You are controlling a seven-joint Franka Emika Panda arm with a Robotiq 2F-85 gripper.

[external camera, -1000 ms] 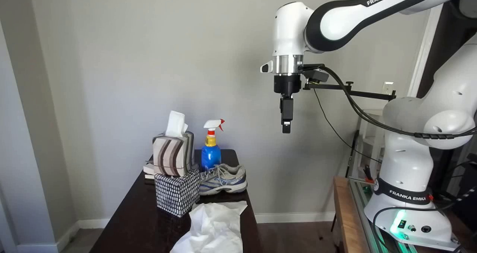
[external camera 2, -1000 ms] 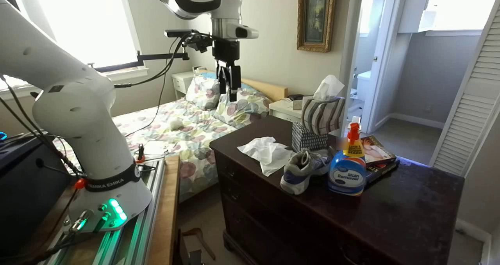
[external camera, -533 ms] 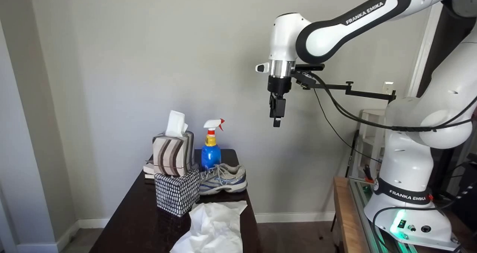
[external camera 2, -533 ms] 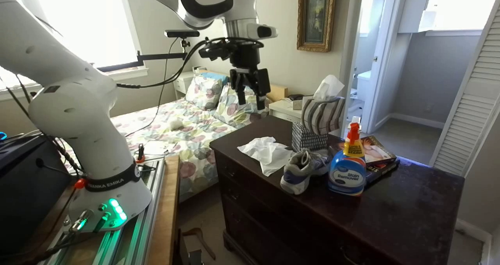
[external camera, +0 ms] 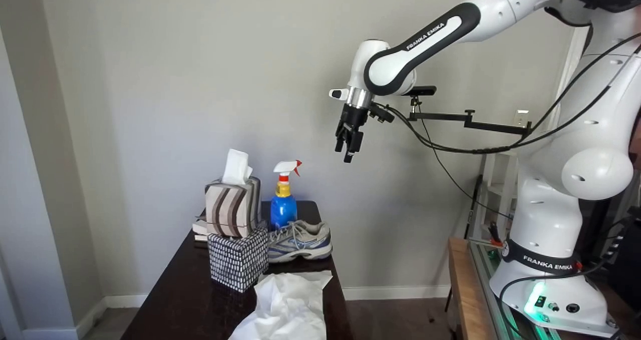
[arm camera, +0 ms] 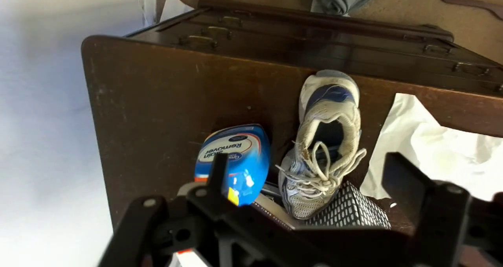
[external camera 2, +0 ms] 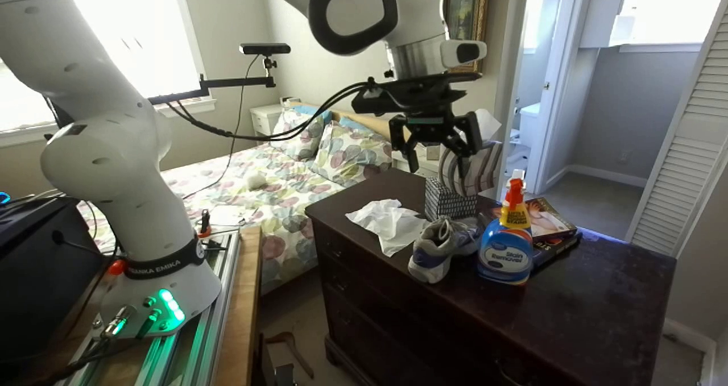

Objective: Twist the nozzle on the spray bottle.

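Blue and upright, the spray bottle (external camera 2: 505,255) stands just beside the shoe (external camera 2: 433,256), near the drawer-side edge of the dresser (external camera 2: 603,295), its red nozzle (external camera: 299,162) facing that edge. My gripper (external camera 2: 438,168) hangs apart from it, higher than the dresser top, fingers spread wide.

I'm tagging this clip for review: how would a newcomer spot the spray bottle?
Start at the dark wooden dresser. In an exterior view, the spray bottle stands upright on it, beside the sneaker and in front of the books. Unlike them, it is mostly blue with a yellow neck and a Stain Remover label.
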